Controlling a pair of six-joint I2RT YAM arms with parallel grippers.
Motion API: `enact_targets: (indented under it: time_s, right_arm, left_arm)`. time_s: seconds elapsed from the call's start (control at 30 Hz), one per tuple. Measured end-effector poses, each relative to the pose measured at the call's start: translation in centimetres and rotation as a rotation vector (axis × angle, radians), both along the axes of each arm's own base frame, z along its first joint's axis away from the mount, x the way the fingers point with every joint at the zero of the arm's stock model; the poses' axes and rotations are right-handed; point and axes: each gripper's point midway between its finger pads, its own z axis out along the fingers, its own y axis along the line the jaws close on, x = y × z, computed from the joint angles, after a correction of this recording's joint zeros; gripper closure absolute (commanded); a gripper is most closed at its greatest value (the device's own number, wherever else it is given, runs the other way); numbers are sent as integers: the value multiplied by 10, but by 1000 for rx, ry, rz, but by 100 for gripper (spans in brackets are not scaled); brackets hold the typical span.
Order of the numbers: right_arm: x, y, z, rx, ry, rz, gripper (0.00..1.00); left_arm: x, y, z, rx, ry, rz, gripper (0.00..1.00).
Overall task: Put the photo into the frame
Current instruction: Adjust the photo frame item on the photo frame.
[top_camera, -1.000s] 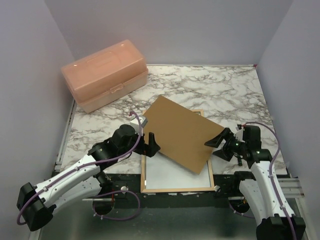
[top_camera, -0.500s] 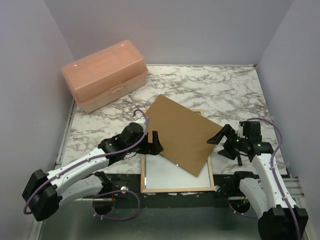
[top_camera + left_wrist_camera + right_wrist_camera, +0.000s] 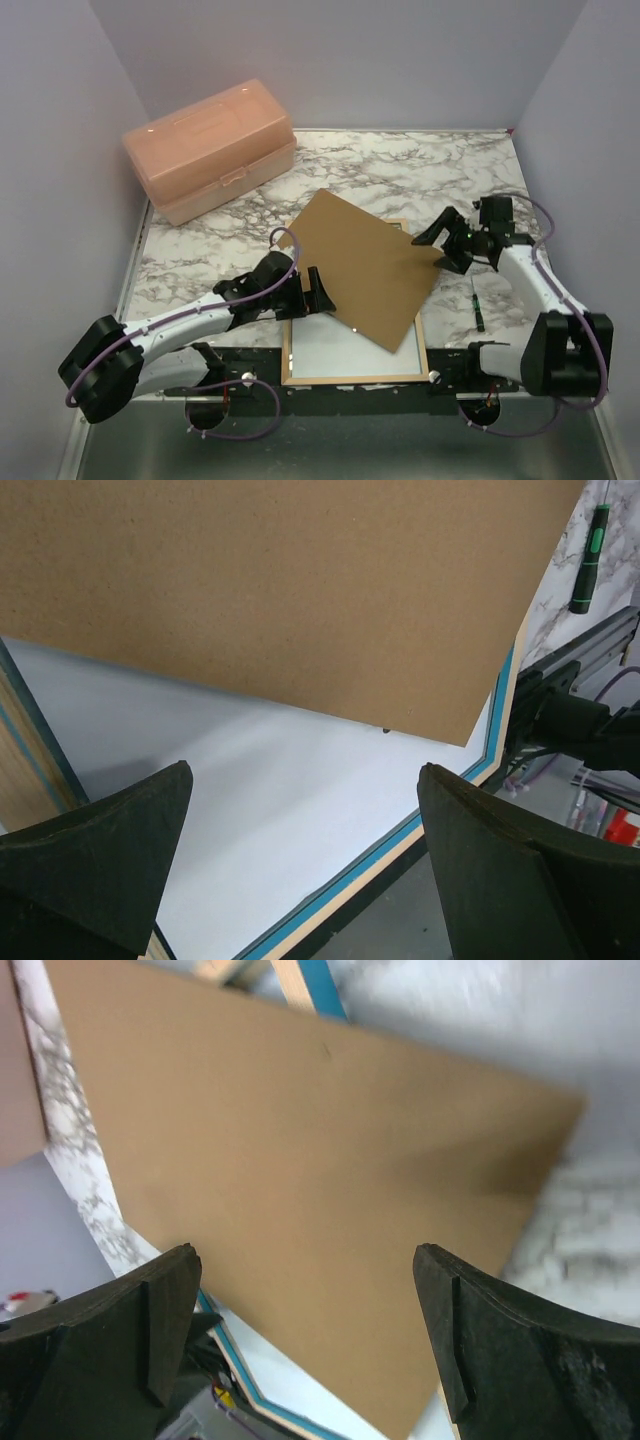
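So the right gripper [image 3: 438, 248] just swung from the backing board [image 3: 360, 265]'s 4 o'clock corner up to its 3 o'clock one, jaws spread wide, holding nothing. The left gripper [image 3: 312, 297] crept in at 8 o'clock, also wide and empty. The photo [image 3: 330, 355] lies white side up inside the frame [image 3: 355, 379], at the table's 6 o'clock. The board's still crooked on top, so I'd guess squaring it comes next.

A robot lab booth: plain lilac walls [image 3: 350, 60] enclosing a marble-patterned table [image 3: 450, 170].
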Motion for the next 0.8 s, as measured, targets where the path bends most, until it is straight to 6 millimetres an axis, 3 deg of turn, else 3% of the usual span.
enact_targets:
  time_s: [0.2,0.37,0.47,0.57,0.8]
  right_arm:
    - [78,-9,9,-61,-51,34,5]
    - [116,-15,-12,-96,-31,59,6]
    - [117,-14,-37,-89,26,81,6]
    - [104,-8,-58,-56,84,103,6]
    - [92,2,-56,12,23,146,7]
  left_arm:
    - [1,-6,-11,-60,77,37,3]
    - [11,-11,-14,-108,108,70,4]
    - [16,-13,-15,-134,113,88,5]
    - [20,-16,-16,-157,121,102,6]
    - [27,-22,-20,-193,146,124,9]
